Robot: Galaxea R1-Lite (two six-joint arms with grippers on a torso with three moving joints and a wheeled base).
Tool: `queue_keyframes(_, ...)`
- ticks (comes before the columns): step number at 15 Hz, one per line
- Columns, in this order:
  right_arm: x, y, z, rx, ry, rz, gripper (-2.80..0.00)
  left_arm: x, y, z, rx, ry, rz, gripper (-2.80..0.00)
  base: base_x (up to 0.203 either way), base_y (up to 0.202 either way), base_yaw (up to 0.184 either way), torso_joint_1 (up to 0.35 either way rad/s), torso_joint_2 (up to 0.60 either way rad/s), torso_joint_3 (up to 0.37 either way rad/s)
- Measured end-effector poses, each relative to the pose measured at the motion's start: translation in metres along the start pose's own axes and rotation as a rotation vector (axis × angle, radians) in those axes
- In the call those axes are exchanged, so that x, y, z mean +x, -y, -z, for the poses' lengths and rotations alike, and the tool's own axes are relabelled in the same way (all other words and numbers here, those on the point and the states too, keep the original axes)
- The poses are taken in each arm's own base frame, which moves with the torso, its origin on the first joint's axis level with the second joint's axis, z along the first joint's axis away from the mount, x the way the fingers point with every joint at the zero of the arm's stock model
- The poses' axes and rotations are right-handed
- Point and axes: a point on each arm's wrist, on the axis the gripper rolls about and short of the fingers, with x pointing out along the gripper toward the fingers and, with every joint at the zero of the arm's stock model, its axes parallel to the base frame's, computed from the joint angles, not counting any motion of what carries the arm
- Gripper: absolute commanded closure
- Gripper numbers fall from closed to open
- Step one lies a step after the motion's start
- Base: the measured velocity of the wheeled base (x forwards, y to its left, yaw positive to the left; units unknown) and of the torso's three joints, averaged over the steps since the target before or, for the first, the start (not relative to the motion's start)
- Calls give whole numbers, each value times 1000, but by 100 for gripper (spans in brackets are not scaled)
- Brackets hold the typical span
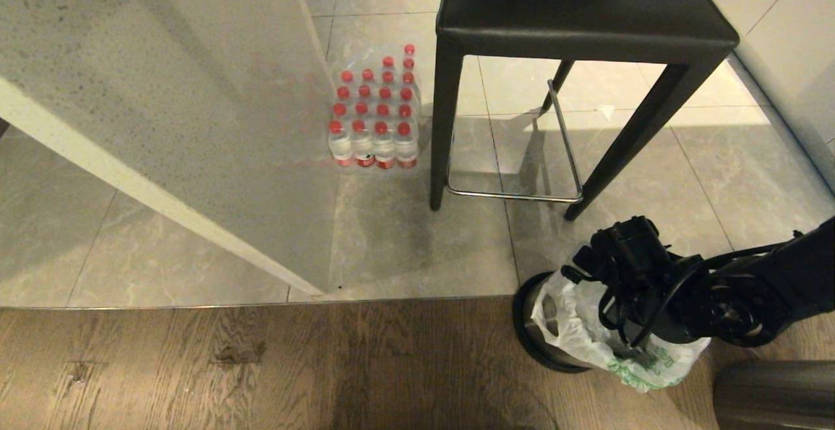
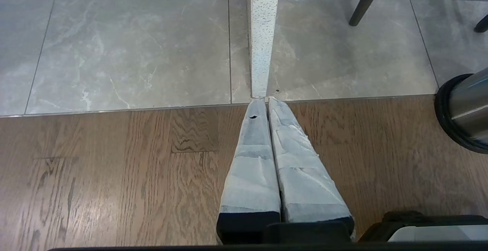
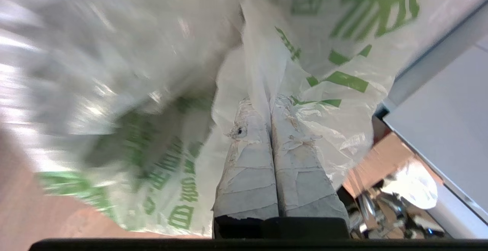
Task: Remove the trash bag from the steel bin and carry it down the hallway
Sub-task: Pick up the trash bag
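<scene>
The trash bag (image 1: 574, 325) sits partly out of the steel bin (image 1: 530, 325), draped over the bin's rim on the side away from the stool (image 1: 574, 25), its green-printed lower part hanging outside. The right hand (image 3: 267, 104) is clenched on a fold of the bag's film, pinched between the taped fingers (image 3: 248, 159).

Risks noted:
- The film is thin — a pull against the rim could tear it at the pinch point.
- Only a narrow fold is held; it may slip free under load. Whether a loop handle is included in the grip cannot be confirmed, as the plastic is bunched and blurred.
- The bin is light and stands just beside the stool leg; a snagged bag could drag or tip it.

The left hand (image 2: 267, 100) is clenched on nothing, parked over the wood floor (image 2: 114, 175), well apart from the bin — no support available there.
</scene>
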Motion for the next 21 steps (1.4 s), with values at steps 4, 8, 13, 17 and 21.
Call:
queue_keyframes(4, -19, -7, -17, 12, 41, -31, 0, 0, 0, 0, 0, 0, 0, 0, 0, 0, 0, 0, 0, 0)
queue_keyframes(8, -50, -17, -28, 43, 52, -93, 0, 0, 0, 0, 0, 0, 0, 0, 0, 0, 0, 0, 0, 0)
queue_keyframes(13, -84, -34, -31, 113, 0, -162, 0, 0, 0, 0, 0, 0, 0, 0, 0, 0, 0, 0, 0, 0)
queue_keyframes(17, -92, -35, -15, 143, -38, -170, 0, 0, 0, 0, 0, 0, 0, 0, 0, 0, 0, 0, 0, 0)
queue_keyframes(21, -90, -49, 13, 127, -134, -168, 0, 0, 0, 0, 0, 0, 0, 0, 0, 0, 0, 0, 0, 0)
